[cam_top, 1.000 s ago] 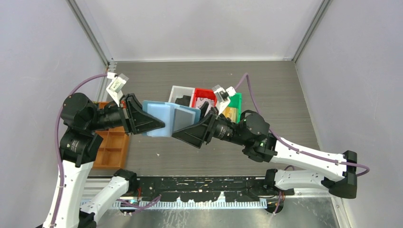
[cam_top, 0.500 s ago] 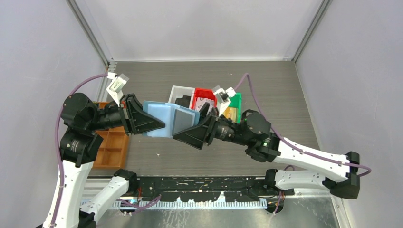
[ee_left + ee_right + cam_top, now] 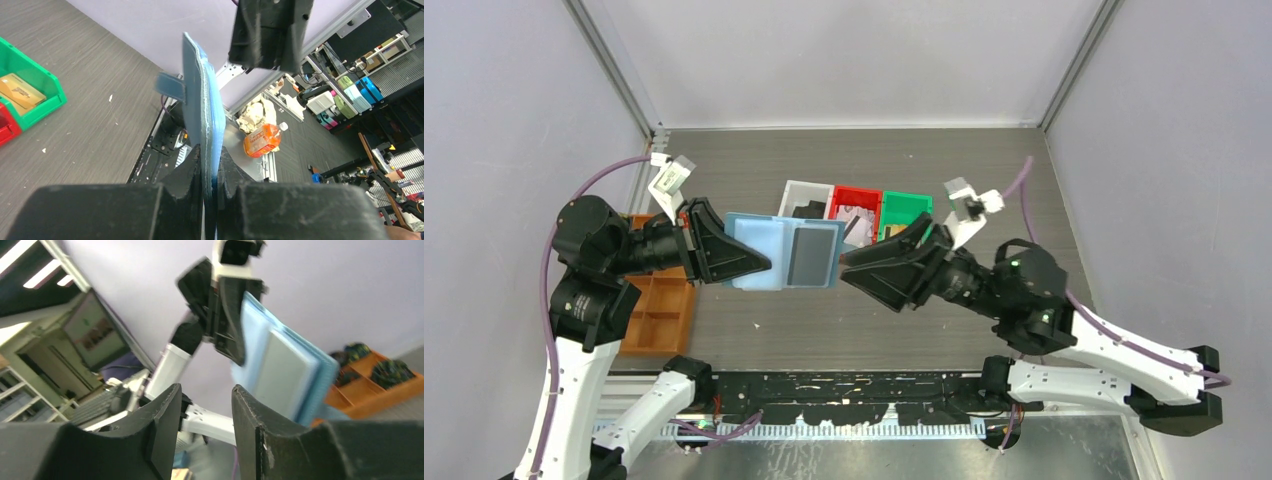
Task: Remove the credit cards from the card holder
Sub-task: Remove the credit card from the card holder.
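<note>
Your left pincer [image 3: 762,268] is pinching the holder [image 3: 754,248] by its left edge and holds it up off the surface [image 3: 984,180]. The holder is spread open, and its pale inside shows in both the overhead and the right wrist views. That pose looks deliberate: the grip on the far edge leaves the slot side free for the arm that pulls.

A grey card [image 3: 810,256] sits in the right half of the holder, so the job is not finished. Your right pincer [image 3: 848,262] hangs just beside that edge without touching it. Its jaws are spread, and its own camera shows nothing between them.

Behind stand the white bin [image 3: 796,192], red bin [image 3: 856,197] and green bin [image 3: 908,208]. A gold card [image 3: 20,92] lies in the green one, so the bins are probably where pulled cards go.

For the next move, line the right jaws edge-on with the grey card. Close on its exposed rim only, or you may catch the pocket and drag the holder from the left grip.
</note>
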